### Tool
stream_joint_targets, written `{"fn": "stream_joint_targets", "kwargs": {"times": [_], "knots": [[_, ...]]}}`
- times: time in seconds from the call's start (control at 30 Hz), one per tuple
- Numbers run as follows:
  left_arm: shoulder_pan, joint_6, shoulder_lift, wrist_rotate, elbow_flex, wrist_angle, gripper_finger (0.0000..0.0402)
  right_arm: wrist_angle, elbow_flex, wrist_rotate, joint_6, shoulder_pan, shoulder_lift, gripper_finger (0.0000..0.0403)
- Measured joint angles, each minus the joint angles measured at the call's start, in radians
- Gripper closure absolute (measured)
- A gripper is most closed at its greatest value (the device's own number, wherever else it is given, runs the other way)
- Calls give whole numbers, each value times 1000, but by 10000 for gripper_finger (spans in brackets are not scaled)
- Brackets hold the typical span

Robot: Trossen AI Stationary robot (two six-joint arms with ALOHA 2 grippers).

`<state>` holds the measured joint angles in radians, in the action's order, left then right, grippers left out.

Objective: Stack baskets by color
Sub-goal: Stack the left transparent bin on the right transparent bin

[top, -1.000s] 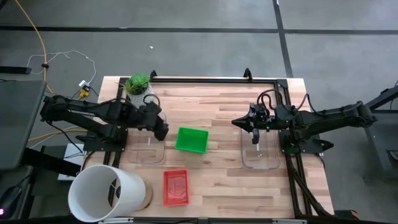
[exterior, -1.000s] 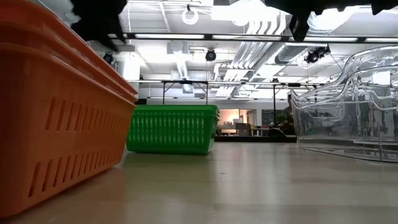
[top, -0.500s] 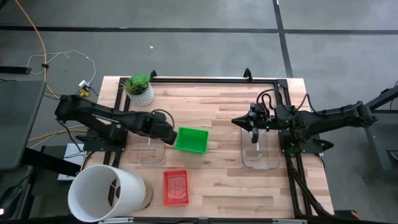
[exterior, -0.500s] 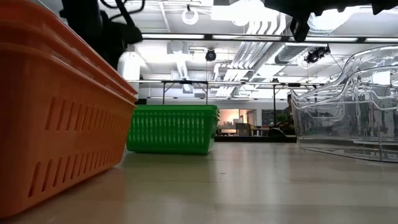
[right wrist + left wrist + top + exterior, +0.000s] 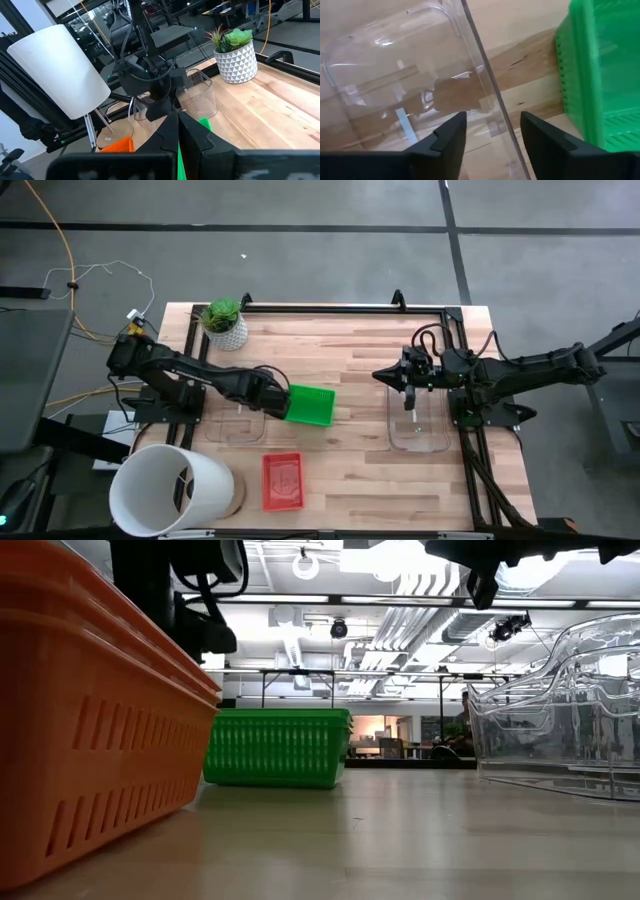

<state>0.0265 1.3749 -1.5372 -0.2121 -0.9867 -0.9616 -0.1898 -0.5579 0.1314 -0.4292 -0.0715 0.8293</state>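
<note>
1. High and low views show most baskets stacked by color already: the green stack (image 5: 309, 405) sits mid-table, the red stack (image 5: 282, 480) is at the near edge beside the white lamp (image 5: 172, 489), and there's one clear basket on the left (image 5: 236, 422) and a clear stack on the right (image 5: 418, 423), well apart.
2. Left gripper (image 5: 275, 402) is low between the left clear basket and the green one, right at the clear basket's right wall. In the left wrist view its fingers (image 5: 445, 137) are spread with the clear basket's wall running between them, and they aren't pinching anything.
3. Right gripper (image 5: 410, 393) hovers over the right clear stack, fingers pressed together and empty (looks like it's just waiting).
4. My read: most of it's done, just the left clear basket is still to stack. I'd guess it has to end up nested with the right clear ones, as the reds and greens already are.
5. Surface is a light wood butcher-block table (image 5: 360, 350) with a black frame, and a potted plant (image 5: 223, 320) sits at the far-left corner.
6. Low view looks past the baskets into a big lab-type room with bright ceiling lights, exposed ducts and tables at the back.
</note>
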Motion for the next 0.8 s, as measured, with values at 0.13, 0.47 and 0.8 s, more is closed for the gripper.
{"fn": "stream_joint_targets", "kwargs": {"times": [0.13, 0.47, 0.8], "knots": [[0, -15, -18, 5, 0, 0, 277, 8, 0, 0, 1, 0, 0, 403], [-7, -134, -7, -21, 0, 7, 391, 14, 0, 1, 0, 0, 0, 403], [-14, -258, 161, -108, -106, -176, 401, 8, 0, 1, 0, 0, 0, 403]]}}
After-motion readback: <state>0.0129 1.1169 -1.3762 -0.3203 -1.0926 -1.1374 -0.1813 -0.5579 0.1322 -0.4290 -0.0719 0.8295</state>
